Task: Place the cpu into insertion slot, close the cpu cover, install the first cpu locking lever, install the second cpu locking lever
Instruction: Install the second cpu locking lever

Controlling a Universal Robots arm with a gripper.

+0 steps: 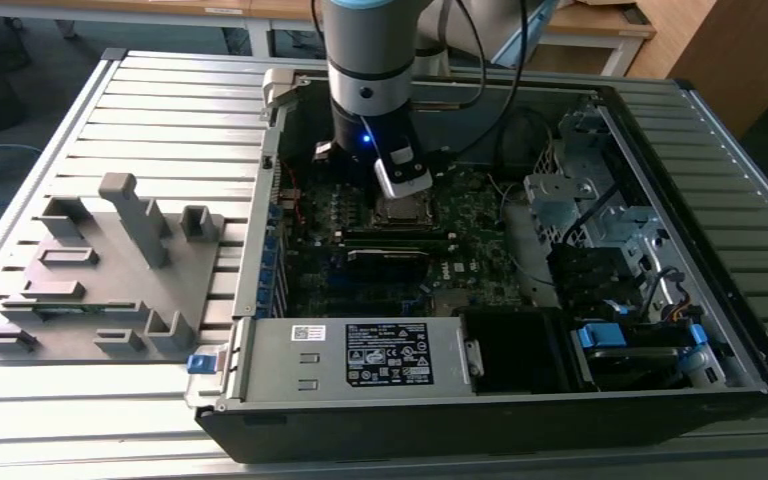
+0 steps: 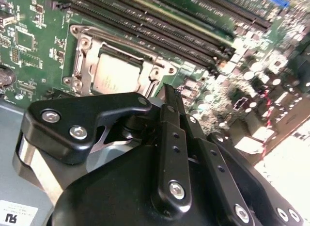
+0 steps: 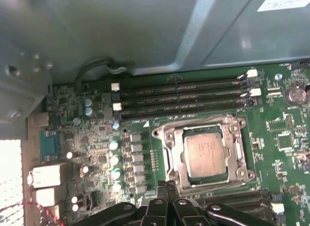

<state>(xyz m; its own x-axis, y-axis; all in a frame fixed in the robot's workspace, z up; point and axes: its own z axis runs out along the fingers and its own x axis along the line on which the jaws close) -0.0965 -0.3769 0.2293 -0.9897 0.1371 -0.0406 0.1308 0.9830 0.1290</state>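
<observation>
At 2 o'clock from your pinched-together, empty gripper (image 3: 167,186): chip (image 3: 206,153) seated, cover (image 3: 169,138) down; levers' state unclear.

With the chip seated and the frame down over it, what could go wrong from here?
1. The gripper hangs with its jaws together right at the edge of the silvery square metal cpu cover; a slightly misaimed descent could scrape the dull silver-grey square cpu.
2. Small silver capacitors and long black memory slots crowd the socket, so a sideways sweep might strike them.
</observation>
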